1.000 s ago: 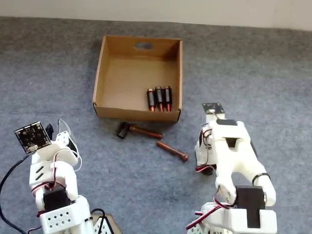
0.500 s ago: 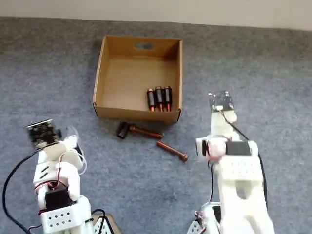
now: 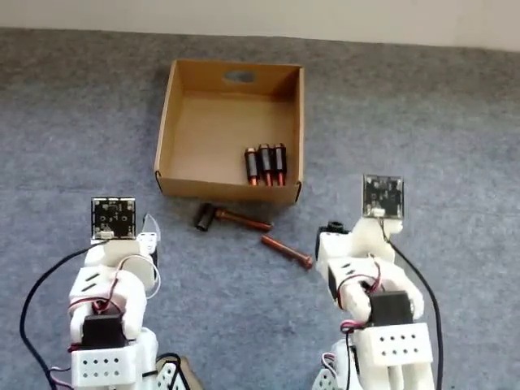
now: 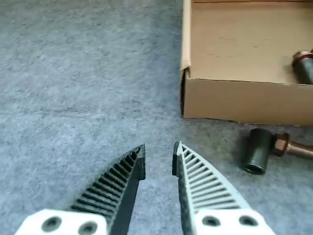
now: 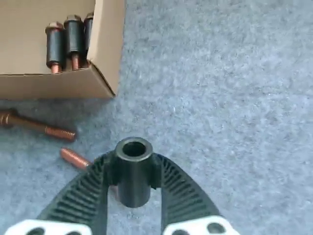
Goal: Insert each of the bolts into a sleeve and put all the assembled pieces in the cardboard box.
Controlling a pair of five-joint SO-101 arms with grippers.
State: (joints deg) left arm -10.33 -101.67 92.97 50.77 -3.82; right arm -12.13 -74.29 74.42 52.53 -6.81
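The grey surface point(image 3: 422, 122) carried the cardboard box point(image 3: 207, 134) near the middle of its far edge. Three assembled pieces point(image 3: 266, 165) lay side by side inside the box, against its near wall and close to its right wall. Just outside this near wall, toward the near edge, a loose sleeve point(image 4: 257, 151) lay on its side, and the head of the first bolt point(image 3: 242, 219) was just beside it; whether they touched, I cannot tell. The second bolt point(image 3: 287, 252) lay a little nearer to the near edge and more to the right, apart from the first one. The right pincer point(image 5: 132, 164) was clenched on a black sleeve point(image 5: 133, 188), which stood with its open end up between the two fingers. The threaded tip of the second bolt was just beside one finger point(image 5: 93, 188) of this pincer. The left pincer point(image 4: 159, 147) was released, its fingers a little apart, low over the bare surface toward the near left corner, with the box's corner and the loose sleeve before it. The near wall of the box stood between both bolts and the inside of the box.
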